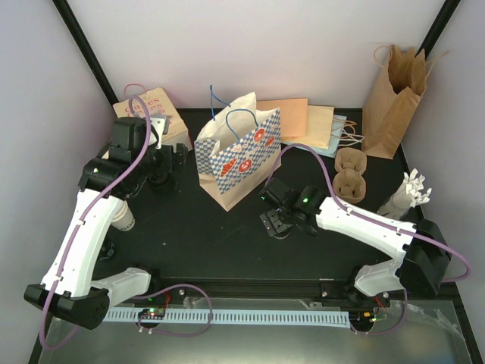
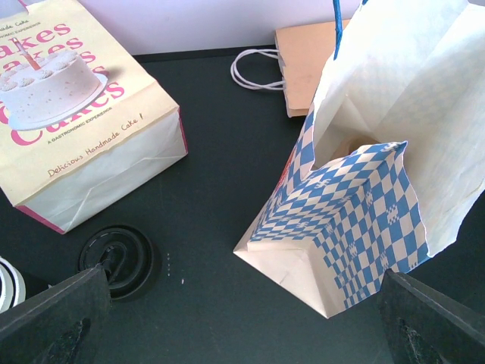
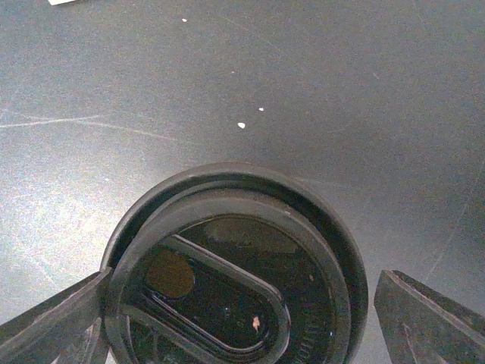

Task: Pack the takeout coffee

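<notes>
A round black lid [image 3: 235,280] sits on a cup on the dark table between the fingers of my right gripper [image 3: 242,322], which stands open around it. The left finger [image 3: 53,322] touches the lid's rim; the right finger [image 3: 432,315] stands apart from it. From above, this gripper [image 1: 276,222] is low at the table's middle. My left gripper [image 2: 242,334] is open and empty, hovering between a second black lid [image 2: 121,258] and the blue-checked paper bag [image 2: 356,220]. A cream paper cup [image 1: 123,218] stands half hidden under the left arm. A cup of white plastic cutlery stands at the right.
The blue-checked bag [image 1: 236,155] stands open at centre back. A "Cakes" bag [image 1: 151,112] lies at back left and a tall brown bag [image 1: 390,98] at back right. Flat orange bags [image 1: 303,121] and a cardboard cup carrier [image 1: 350,173] lie between them.
</notes>
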Controlling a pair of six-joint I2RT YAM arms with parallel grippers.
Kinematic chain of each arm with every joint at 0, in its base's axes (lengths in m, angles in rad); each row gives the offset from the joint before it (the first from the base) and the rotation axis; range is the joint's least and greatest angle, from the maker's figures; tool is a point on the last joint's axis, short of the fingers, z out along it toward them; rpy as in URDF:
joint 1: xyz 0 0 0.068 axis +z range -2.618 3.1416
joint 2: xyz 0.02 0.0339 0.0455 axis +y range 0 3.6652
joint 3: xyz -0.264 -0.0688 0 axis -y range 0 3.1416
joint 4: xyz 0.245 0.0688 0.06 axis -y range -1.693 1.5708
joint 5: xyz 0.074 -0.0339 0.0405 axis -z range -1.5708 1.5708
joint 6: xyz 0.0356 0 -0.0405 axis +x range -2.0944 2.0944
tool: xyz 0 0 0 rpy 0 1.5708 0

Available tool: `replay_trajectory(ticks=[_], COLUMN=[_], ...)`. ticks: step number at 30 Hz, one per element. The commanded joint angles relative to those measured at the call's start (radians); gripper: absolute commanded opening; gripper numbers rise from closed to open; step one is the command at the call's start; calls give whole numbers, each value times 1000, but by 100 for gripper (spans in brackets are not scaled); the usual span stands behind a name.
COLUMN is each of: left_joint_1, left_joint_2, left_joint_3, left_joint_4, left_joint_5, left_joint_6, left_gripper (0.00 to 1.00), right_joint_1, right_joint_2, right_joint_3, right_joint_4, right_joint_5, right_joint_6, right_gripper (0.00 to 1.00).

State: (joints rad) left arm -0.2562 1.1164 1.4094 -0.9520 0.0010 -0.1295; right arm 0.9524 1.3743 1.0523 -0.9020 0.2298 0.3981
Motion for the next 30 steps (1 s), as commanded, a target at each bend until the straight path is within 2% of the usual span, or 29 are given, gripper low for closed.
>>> replay_trajectory(ticks=[1,8,18,30], left_joint_1=[6,6,6,6], left_joint_2=[-9,-12,-13,-16], left_joint_3=[4,5,4,3], left_joint_4=[-4,-5,-8,-14], left_joint_5=[10,10,14,14], left_joint_6=[19,18,18,28], left_gripper=[99,99,99,99], right_joint_1=[-4,-5,-5,-5], right_joint_2=[-4,-21,-51,-63], right_joint_3=[22,38,47,57], right_joint_4=[-50,-72,-104,-122], right_joint_5=[39,55,68,61], right_joint_6=[-6,1,4,-7], right_gripper=[93,93,100,100])
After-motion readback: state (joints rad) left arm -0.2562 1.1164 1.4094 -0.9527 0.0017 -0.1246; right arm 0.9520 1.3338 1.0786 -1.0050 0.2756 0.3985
